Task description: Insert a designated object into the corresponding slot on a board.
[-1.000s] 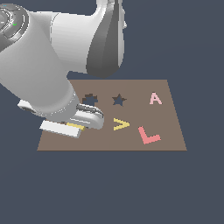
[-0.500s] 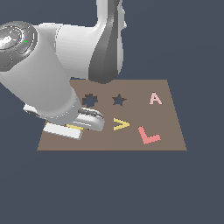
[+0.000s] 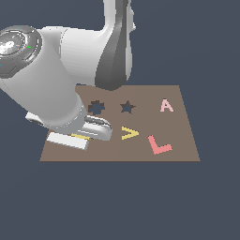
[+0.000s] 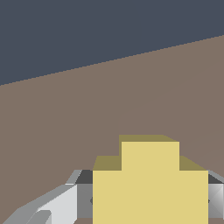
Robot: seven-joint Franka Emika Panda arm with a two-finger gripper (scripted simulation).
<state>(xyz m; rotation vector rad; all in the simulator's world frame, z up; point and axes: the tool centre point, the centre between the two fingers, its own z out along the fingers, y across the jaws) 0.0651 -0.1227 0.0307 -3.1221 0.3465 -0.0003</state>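
**Flower piece clamped near the board's front corner**

The jaws [image 3: 82, 137] were clamped on the small flat yellow flower-shaped piece [image 4: 150, 183], low over the flat brown rectangular board [image 3: 154, 96]. Over the past second the arm had tilted and the piece barely shifted; the dark flower-shaped slot [image 3: 96, 108] beyond it stayed empty, so carrying and insertion remained.

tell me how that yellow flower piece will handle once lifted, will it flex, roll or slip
The yellow flower piece looks like a flat, hard-edged block, so probably stiff, not floppy. Its flat faces suggest it will not roll. It sits between the gripper fingers in the wrist view; being thin and smooth-looking, it might slip or twist if held lightly. Its weight cannot be judged.
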